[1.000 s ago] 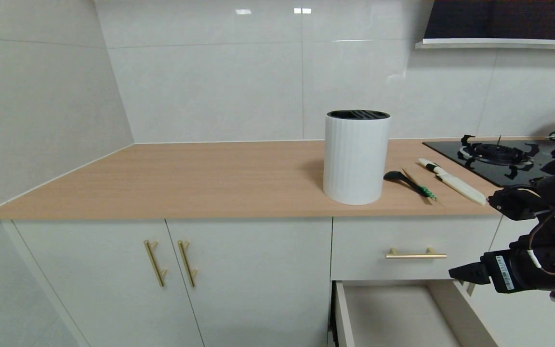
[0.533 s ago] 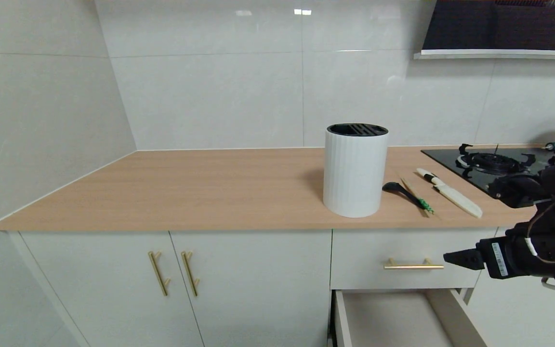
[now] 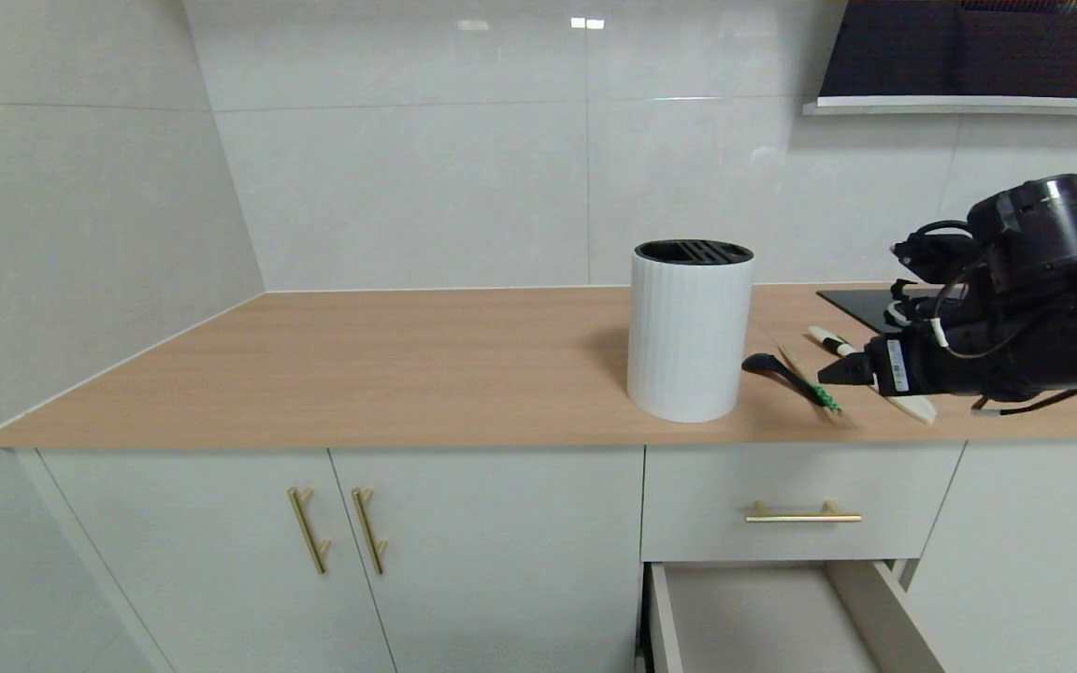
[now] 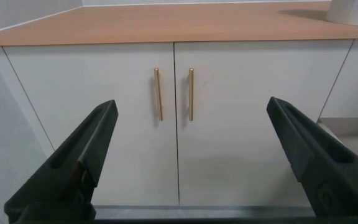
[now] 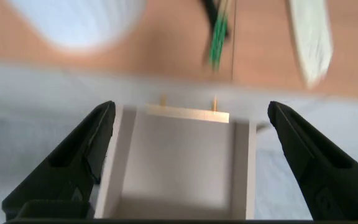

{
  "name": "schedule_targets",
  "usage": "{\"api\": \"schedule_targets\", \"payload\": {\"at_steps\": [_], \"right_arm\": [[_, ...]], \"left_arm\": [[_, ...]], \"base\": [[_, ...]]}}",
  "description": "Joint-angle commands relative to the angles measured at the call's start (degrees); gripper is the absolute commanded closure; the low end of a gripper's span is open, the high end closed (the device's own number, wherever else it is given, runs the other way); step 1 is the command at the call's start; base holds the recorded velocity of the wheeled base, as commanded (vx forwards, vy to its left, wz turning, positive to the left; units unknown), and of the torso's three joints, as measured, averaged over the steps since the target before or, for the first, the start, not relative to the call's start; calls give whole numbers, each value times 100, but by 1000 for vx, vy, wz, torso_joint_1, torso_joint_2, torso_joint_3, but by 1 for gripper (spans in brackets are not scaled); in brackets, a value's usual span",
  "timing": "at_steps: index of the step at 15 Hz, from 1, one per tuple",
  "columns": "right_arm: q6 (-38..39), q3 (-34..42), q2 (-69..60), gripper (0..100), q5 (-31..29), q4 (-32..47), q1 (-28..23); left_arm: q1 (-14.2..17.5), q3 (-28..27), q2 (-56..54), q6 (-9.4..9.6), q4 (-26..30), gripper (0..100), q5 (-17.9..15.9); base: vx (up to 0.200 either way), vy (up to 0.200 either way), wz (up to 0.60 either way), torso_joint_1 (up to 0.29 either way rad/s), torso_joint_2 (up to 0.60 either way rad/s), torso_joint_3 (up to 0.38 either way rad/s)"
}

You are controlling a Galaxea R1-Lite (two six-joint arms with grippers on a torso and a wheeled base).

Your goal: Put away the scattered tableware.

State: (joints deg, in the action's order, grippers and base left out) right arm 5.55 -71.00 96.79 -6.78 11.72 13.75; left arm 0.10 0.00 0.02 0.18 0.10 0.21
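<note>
On the counter (image 3: 408, 374), just right of the holder (image 3: 691, 327), spoon (image 3: 768, 363), chopsticks (image 3: 805, 374) and knife (image 5: 311, 37) lie side by side, ends toward the front edge, just ahead of my empty, wide-spread right gripper (image 5: 189, 109), chopsticks seemingly nearest.

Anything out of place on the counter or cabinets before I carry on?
Yes. A black spoon, chopsticks and a pale knife lie loose on the countertop beside the white holder, rather than standing in it. The lower drawer beneath them stands open.
</note>
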Motion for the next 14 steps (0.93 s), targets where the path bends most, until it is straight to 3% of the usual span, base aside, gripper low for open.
{"api": "schedule_targets", "payload": {"at_steps": [1, 14], "right_arm": [[333, -476, 701, 0, -8, 24, -30], [386, -942, 1931, 0, -394, -257, -408]], "left_arm": [[8, 0, -2, -1, -1, 0, 6], [8, 0, -2, -1, -1, 0, -3]], "base": [[0, 0, 0, 0, 0, 0], [0, 0, 0, 0, 0, 0]]}}
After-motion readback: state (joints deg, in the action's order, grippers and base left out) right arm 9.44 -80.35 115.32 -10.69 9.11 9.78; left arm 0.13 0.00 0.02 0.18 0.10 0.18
